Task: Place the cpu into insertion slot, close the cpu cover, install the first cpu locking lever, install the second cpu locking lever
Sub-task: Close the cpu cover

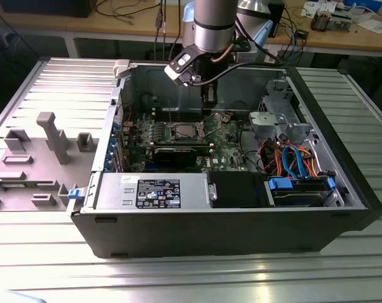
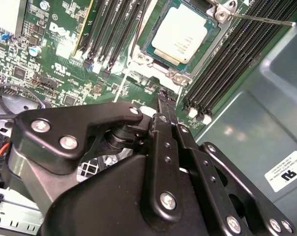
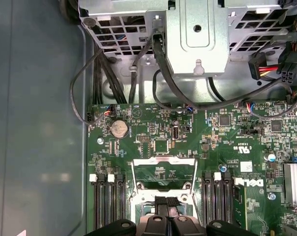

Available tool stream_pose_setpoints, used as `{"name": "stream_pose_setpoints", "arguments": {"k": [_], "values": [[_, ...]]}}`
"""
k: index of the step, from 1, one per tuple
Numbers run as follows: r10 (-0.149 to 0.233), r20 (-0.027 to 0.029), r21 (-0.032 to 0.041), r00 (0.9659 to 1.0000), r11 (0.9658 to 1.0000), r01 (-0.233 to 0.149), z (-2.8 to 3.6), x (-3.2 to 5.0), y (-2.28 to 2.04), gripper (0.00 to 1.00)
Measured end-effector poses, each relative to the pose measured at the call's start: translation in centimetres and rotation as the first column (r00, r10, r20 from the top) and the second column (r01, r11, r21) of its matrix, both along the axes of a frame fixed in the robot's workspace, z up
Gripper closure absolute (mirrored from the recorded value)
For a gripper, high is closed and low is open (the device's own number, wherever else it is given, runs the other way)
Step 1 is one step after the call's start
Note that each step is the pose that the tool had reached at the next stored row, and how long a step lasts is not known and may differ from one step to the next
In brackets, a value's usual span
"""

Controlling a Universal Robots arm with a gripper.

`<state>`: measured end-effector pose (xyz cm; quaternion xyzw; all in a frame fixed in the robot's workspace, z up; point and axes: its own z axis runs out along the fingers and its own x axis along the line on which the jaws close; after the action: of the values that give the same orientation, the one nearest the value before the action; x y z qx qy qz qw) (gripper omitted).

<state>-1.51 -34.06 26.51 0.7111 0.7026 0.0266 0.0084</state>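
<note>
The cpu [image 2: 180,33], a silver-grey square chip, lies in the insertion slot [image 2: 150,64] on the green board; the exterior view shows the cpu [image 1: 184,131] near the board's middle. The cpu cover [image 3: 164,169], a thin silver frame with a square window, stands tilted up from the slot; the exterior view has the cover [image 1: 220,119] on the slot's right side. My gripper [image 2: 164,97] hangs just above the board beside the slot, close to the raised cover, fingers pressed together with nothing between them. It also appears as gripper [image 1: 206,111] and gripper [image 3: 166,200]. A thin locking lever [image 2: 261,19] sticks out past the slot's corner.
Black memory slots [image 2: 222,64] flank the socket on both sides. A grey power box [image 1: 153,191] lines the case's near wall, with a drive cage and coloured cables [image 1: 292,158] at the exterior view's right. Black cables [image 3: 168,78] run across the case wall above the board.
</note>
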Motion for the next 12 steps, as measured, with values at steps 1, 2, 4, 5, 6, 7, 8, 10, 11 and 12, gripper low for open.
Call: {"name": "stream_pose_setpoints", "arguments": {"k": [1,2,4,5,6,7,8,10,11,12], "values": [[0.0,0.0,0.0,1.0,1.0,0.0,0.0,0.03,0.0,0.89],[0.0,0.0,0.0,1.0,1.0,0.0,0.0,0.07,0.0,0.89],[0.0,0.0,0.0,1.0,1.0,0.0,0.0,0.11,0.0,0.89],[0.0,0.0,0.0,1.0,1.0,0.0,0.0,0.13,0.0,0.89],[0.0,0.0,0.0,1.0,1.0,0.0,0.0,0.21,0.0,0.89],[0.0,0.0,0.0,1.0,1.0,0.0,0.0,0.37,0.0,0.89],[0.0,0.0,0.0001,1.0,1.0,0.0,-0.01,0.48,0.0,0.89],[0.0,0.0,0.0,1.0,1.0,0.0,-0.01,0.64,0.0,0.89],[0.0,0.0,0.0,1.0,1.0,0.0,-0.01,0.71,0.0,0.89],[0.0,0.0,0.0,1.0,1.0,0.0,-0.02,0.81,0.0,0.89]]}}
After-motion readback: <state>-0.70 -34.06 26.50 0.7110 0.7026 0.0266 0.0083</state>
